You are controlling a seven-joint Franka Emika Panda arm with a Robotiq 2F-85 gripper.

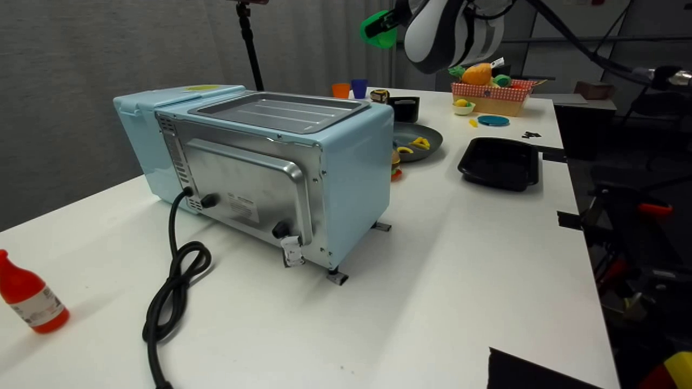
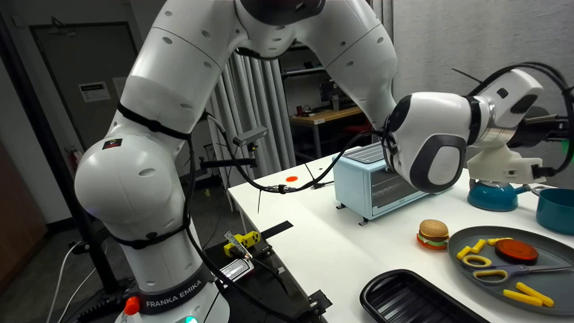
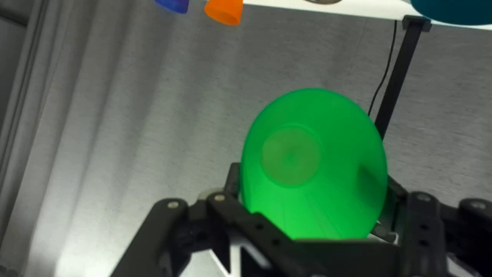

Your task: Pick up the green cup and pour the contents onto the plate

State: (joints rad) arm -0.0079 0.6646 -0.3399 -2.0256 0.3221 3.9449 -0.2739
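Green cup (image 3: pixel 330 130) held up in the air by the gripper (image 3: pixel 313 184), whose two black fingers (image 3: pixel 232 181) pinch it from opposite sides. In the wrist view the cup fills the middle, with a paler circle at its base. In an exterior view it hangs tilted, well above the level of the white table (image 1: pixel 476 259), at the end of the white robot arm (image 2: pixel 365 51); how steep the tilt is cannot be told. A small round dark object with a reddish-orange top sits in a wide gray pan (image 2: pixel 549 244) on the table, apart from the cup. Sharing the pan are scissors (image 2: pixel 515 270) with yellow-lined handles and several short yellow sticks (image 2: pixel 522 298). Just beside the pan stands a toy burger (image 2: pixel 433 234), and near that the pale blue toaster oven (image 1: pixel 357 183). A teal kettle (image 2: pixel 493 198) and a teal pot (image 2: pixel 558 211) stand past the pan, and a black tray (image 1: pixel 497 156) lies near it in both exterior views. Farther along the table, an orange cup (image 1: pixel 340 91) and a blue cup (image 1: pixel 359 88) stand close together, and a basket (image 1: pixel 481 105) trimmed with red checked cloth holds toy produce (image 1: pixel 477 74). On the oven's back side, toward the other end, is a red bottle (image 1: pixel 27 289) with a pale label.
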